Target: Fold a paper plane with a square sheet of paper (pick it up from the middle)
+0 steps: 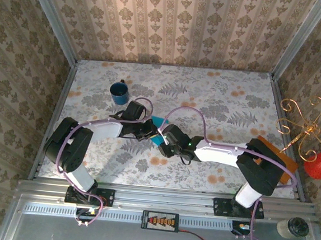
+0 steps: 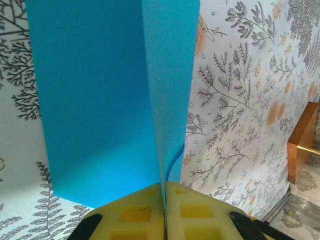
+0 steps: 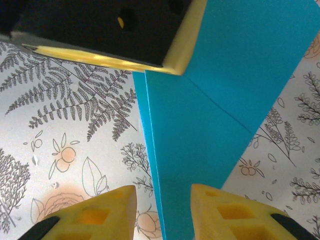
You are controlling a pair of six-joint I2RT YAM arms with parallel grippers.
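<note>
The square sheet of paper (image 1: 158, 121) is bright turquoise, folded into layers with a diagonal crease, and held off the table between the two arms. My left gripper (image 2: 165, 187) is shut on its lower edge, with the paper (image 2: 100, 100) rising from the yellow pads. In the right wrist view that left gripper's finger (image 3: 100, 30) pinches the far end of the paper (image 3: 200, 145). My right gripper (image 3: 164, 194) is open around the near end, with its left pad clearly apart from the paper. I cannot tell whether the fold makes a paper plane shape.
A dark blue mug (image 1: 119, 92) stands at the back left of the floral table (image 1: 218, 102). An orange-brown board (image 1: 283, 159) lies under the right arm, also at the right in the left wrist view (image 2: 302, 145). Walls ring the table.
</note>
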